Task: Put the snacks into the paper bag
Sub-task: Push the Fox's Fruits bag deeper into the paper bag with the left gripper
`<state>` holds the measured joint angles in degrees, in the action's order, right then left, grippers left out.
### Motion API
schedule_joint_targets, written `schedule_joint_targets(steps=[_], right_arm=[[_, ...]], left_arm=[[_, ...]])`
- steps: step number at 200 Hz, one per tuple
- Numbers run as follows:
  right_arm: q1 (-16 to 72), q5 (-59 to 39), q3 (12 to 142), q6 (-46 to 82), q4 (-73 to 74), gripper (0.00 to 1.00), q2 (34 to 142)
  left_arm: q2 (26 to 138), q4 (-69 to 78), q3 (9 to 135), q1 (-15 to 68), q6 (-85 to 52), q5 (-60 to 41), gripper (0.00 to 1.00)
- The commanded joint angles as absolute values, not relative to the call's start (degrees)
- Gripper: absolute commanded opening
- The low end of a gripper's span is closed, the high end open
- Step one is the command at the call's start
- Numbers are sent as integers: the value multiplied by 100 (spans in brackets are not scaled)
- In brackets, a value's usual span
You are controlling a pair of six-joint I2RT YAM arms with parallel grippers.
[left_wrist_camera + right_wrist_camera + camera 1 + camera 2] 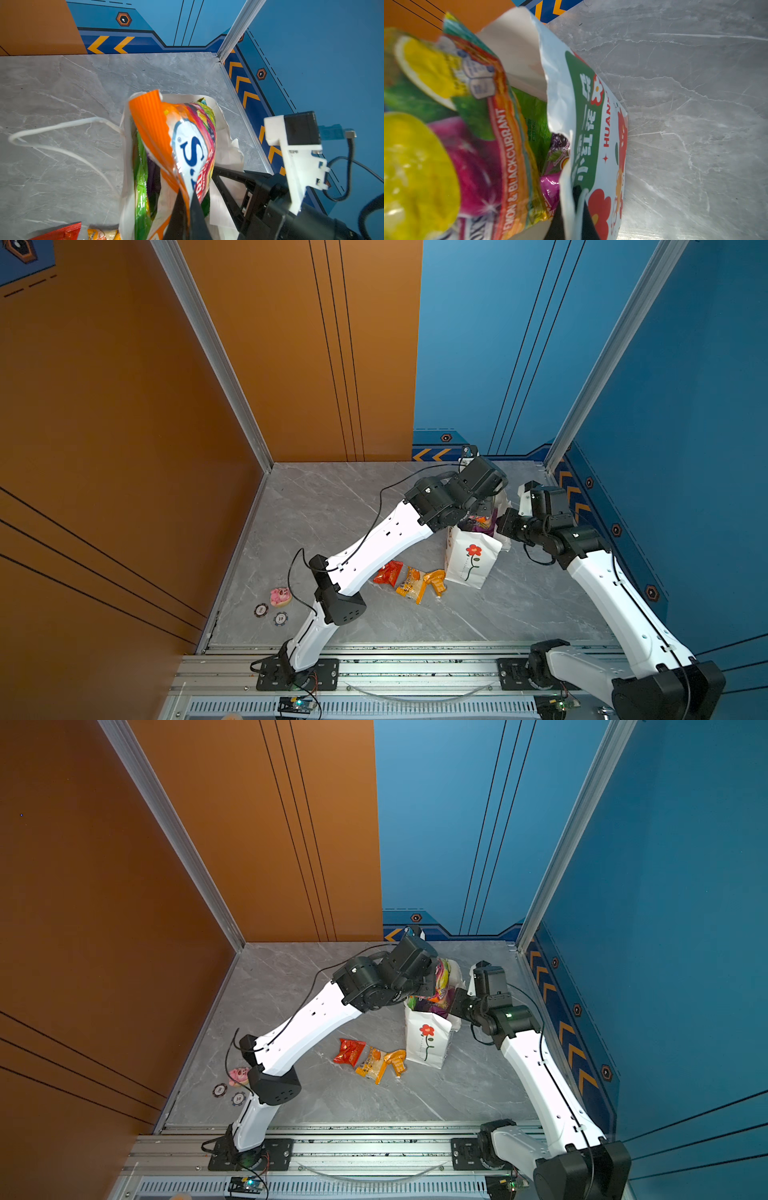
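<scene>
The orange FOX'S packet (187, 145) is pinched by the left gripper (187, 215) and held upright in the mouth of the white paper bag (469, 568). The bag's wall is clamped by the right gripper (572, 220). A red packet (389, 573) and two orange-yellow packets (410, 585) are seen on the marble table (332, 510) beside the bag.

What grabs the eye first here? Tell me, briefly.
The white paper bag with its red flower stands on the grey table, right of middle, stuffed with bright packets. The left pincer grips the orange-pink FOX'S packet at the bag's mouth, while the right pincer pinches the bag's rim. In both top views a red-orange packet and two orange-yellow packets lie beside the bag.
</scene>
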<state>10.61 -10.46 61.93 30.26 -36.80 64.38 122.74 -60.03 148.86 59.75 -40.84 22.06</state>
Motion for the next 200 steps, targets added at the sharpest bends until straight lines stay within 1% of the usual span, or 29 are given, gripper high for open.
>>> schedule_joint_targets(steps=[1, 24, 49, 69, 101, 146, 200], right_arm=[[1117, -1079, 6129, 3040, -3729, 8, 6486], [1121, -1077, 6119, 3050, -3727, 8, 6468], [1118, -1056, 6112, 3041, -3752, 8, 6442], [1107, -1048, 6100, 3032, -3753, 8, 6447], [1120, -1073, 6093, 3050, -3722, 8, 6493], [1136, -1051, 6144, 3067, -3732, 8, 6497], [1151, -1028, 6144, 3067, -3779, 8, 6486]], left_arm=[[12167, -5964, 14799, 5967, -4169, 2549, 0], [12331, -6027, 14885, 5952, -4071, 2641, 0], [12611, -6470, 15187, 5850, -3949, 2863, 0], [12645, -6658, 15220, 5783, -3809, 3118, 0], [12739, -6723, 15432, 5852, -3484, 3177, 0], [13322, -6714, 15830, 5818, -3424, 2140, 0], [13707, -6660, 15967, 5675, -3518, 1463, 0]])
